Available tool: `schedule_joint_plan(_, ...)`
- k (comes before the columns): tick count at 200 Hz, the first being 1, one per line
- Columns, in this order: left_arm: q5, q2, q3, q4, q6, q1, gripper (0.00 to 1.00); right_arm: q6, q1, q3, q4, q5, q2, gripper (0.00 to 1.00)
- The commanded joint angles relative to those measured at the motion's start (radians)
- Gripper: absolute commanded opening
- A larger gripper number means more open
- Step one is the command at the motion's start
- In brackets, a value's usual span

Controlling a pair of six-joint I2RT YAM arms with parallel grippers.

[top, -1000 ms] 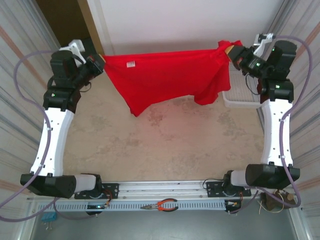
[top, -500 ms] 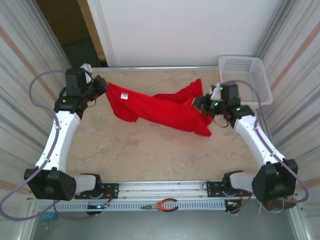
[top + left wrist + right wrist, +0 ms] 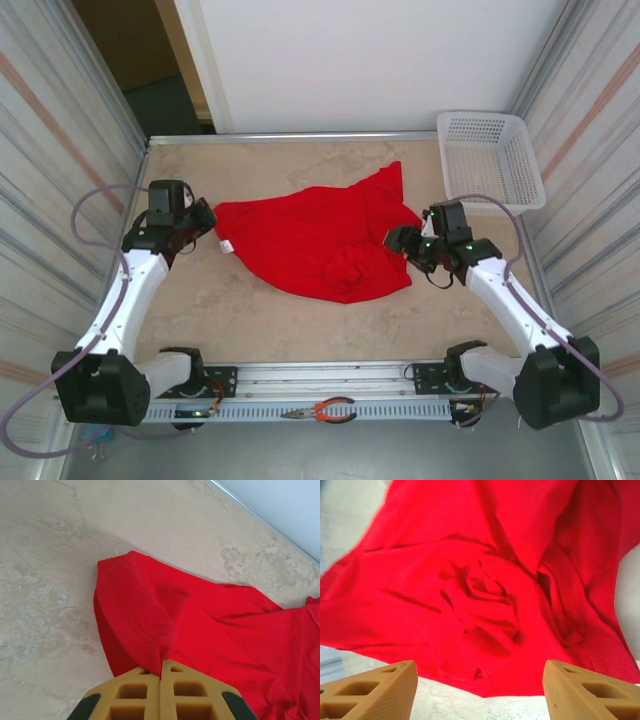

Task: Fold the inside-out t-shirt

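At table (image 3: 250, 320) centre: t-shirt (image 3: 310, 240) crumpled; left fingers (image 3: 140, 696) clamp its edge, right fingers (image 3: 375, 690) apart.

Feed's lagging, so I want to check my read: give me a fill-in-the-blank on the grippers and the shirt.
1. The left gripper is ___ on an edge of the t-shirt.
2. The right gripper stands ___, gripping nothing.
3. The t-shirt lies crumpled on the ___, outside the white basket.

Missing words: shut; open; table.
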Motion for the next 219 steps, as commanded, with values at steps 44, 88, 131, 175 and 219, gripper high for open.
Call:
schedule_joint_plan(44, -0.035, -0.043, -0.026, -0.006, 0.009, 0.008, 0.00, -0.012, 0.107, -0.016, 0.111, 0.022, 0.190, 0.47)
schedule_joint_plan(88, -0.025, -0.043, -0.027, -0.008, 0.010, 0.008, 0.00, -0.013, 0.113, 0.035, 0.181, 0.011, 0.354, 0.60)
schedule_joint_plan(131, -0.024, -0.049, -0.033, -0.012, 0.009, 0.009, 0.00, -0.024, 0.116, 0.110, 0.193, -0.047, 0.471, 0.02)
schedule_joint_plan(175, -0.029, -0.069, -0.046, -0.022, 0.013, 0.009, 0.00, -0.074, 0.105, 0.097, 0.019, 0.033, 0.191, 0.00)
schedule_joint_plan(219, -0.024, -0.075, -0.049, -0.025, 0.015, 0.012, 0.00, -0.020, 0.099, -0.098, -0.096, 0.143, -0.095, 0.00)
